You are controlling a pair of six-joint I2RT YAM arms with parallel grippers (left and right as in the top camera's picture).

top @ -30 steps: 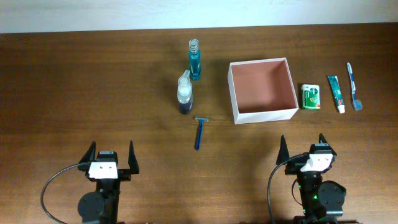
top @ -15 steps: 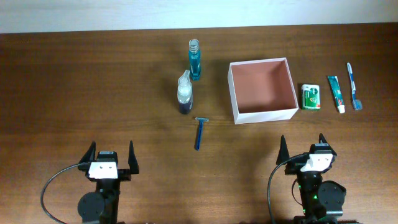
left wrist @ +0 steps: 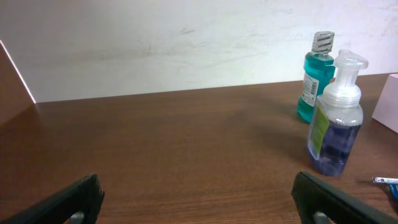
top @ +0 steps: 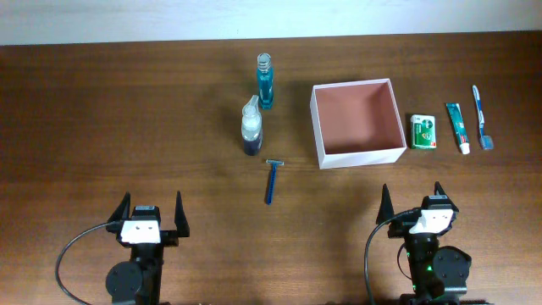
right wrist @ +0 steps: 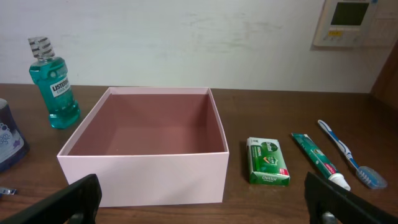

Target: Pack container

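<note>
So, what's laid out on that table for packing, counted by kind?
2 bottles: teal mouthwash bottle and pump bottle
1 razor
1 container
1 green packet
1 toothpaste tube
1 toothbrush
Total: 7

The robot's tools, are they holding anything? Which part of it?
Nothing is held. The left tool and right tool are open and empty, away from the container.
</note>
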